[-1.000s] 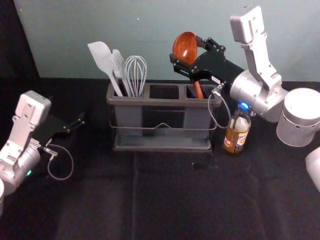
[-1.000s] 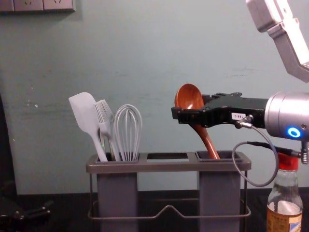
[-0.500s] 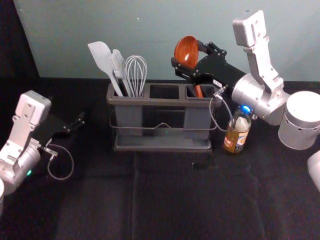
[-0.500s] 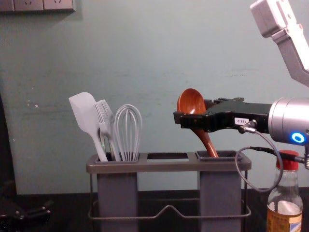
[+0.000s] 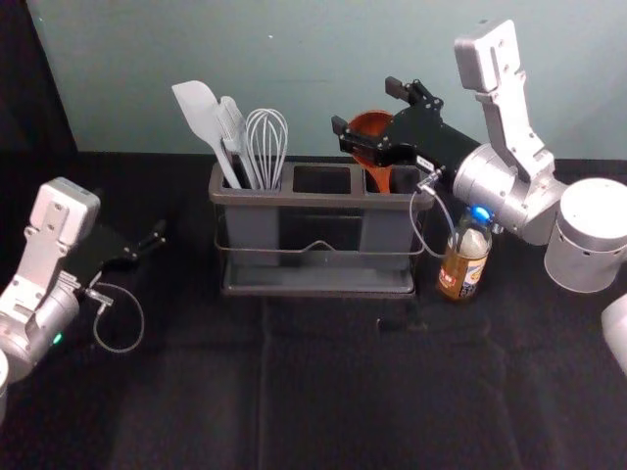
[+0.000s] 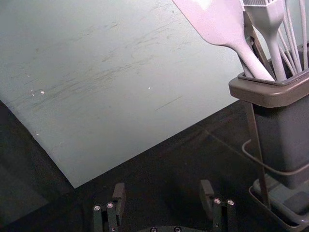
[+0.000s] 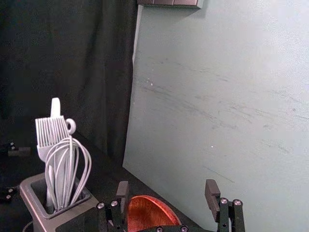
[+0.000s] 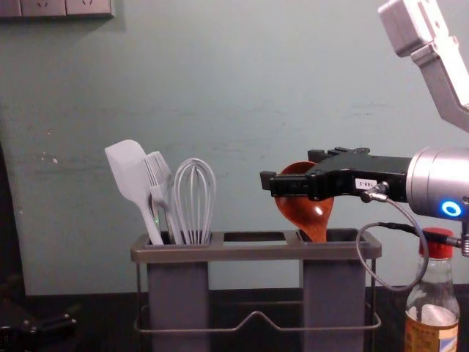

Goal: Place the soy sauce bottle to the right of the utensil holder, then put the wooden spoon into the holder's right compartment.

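Open above the holder's right compartment is my right gripper; in the right wrist view the right gripper has its fingers wide apart, with the spoon's bowl low between them. The wooden spoon stands in the right compartment of the utensil holder, bowl up and handle hidden inside. Just right of the holder, the soy sauce bottle is upright below the right arm. My left gripper is parked at the left, and in the left wrist view the left gripper is open and holds nothing.
A white spatula, a brush and a whisk stand in the holder's left compartment. The middle compartment is between that one and the spoon's. A cable loops from the right wrist near the bottle. Behind is a wall.
The right gripper has opened and let go of the spoon. The spoon has dropped lower into the right compartment, and its bowl has turned. The left arm has stayed still.
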You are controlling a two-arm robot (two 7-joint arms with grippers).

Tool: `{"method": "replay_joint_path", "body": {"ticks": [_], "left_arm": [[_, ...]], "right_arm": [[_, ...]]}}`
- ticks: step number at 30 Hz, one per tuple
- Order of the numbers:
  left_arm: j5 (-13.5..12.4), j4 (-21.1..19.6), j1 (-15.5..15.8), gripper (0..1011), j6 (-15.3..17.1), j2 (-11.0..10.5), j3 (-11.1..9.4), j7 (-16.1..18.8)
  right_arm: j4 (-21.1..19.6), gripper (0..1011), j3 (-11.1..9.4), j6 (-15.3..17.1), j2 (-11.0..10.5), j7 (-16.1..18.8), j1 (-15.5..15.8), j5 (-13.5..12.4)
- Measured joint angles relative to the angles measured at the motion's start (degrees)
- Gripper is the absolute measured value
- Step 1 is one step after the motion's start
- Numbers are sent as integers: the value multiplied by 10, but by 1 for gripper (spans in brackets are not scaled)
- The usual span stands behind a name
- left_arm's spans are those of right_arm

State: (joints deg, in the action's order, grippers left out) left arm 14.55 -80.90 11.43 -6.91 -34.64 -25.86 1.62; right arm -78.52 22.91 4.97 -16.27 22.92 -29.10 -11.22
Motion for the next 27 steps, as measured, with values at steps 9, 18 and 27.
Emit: {"method": "replay_joint_path", "body": {"ticks": [9, 18, 27], "left_arm": [[0, 0, 0, 1005, 0, 0, 0, 0], [0, 0, 0, 1005, 0, 0, 0, 0], [0, 0, 0, 1005, 0, 0, 0, 0]], "right_arm": [[0, 1004, 0, 0, 0, -1, 0, 0], [-35, 1004, -2, 30, -10, -4, 8, 0], [-120, 1004, -17, 86, -35, -5, 30, -21]]}}
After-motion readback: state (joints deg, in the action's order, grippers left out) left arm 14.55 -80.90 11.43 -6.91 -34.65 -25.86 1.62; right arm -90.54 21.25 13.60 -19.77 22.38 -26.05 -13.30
